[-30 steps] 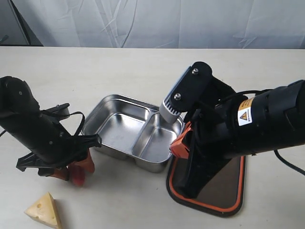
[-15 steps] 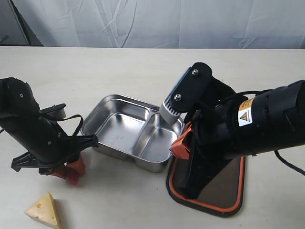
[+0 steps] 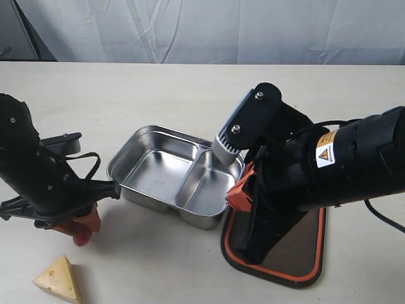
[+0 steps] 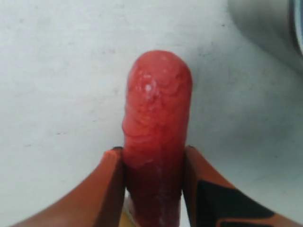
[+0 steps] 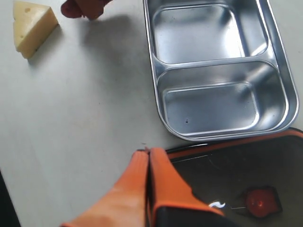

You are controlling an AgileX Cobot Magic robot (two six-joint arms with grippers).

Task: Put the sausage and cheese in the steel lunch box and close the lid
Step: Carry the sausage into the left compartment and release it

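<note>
My left gripper (image 4: 151, 151) is shut on the red sausage (image 4: 157, 113), whose rounded end sticks out past the orange fingers. In the exterior view the left gripper (image 3: 77, 223) holds the sausage (image 3: 81, 237) just left of the steel lunch box (image 3: 166, 175), close above the table. The cheese (image 3: 59, 278) lies on the table near the front left corner. Both compartments of the lunch box (image 5: 208, 109) hold nothing. My right gripper (image 5: 149, 152) is shut on nothing, hovering at the edge of the dark lid (image 5: 236, 175), which lies flat to the right of the box.
The lid (image 3: 300, 247) lies with its orange rim up, and its small orange valve (image 5: 258, 201) shows at its centre. The bulky right arm (image 3: 329, 168) hangs over the lid and the box's right end. A white cloth backdrop stands behind the table.
The left jaws closed on the sausage, and the left arm has moved left, away from the box, carrying it. The right arm has not moved.
</note>
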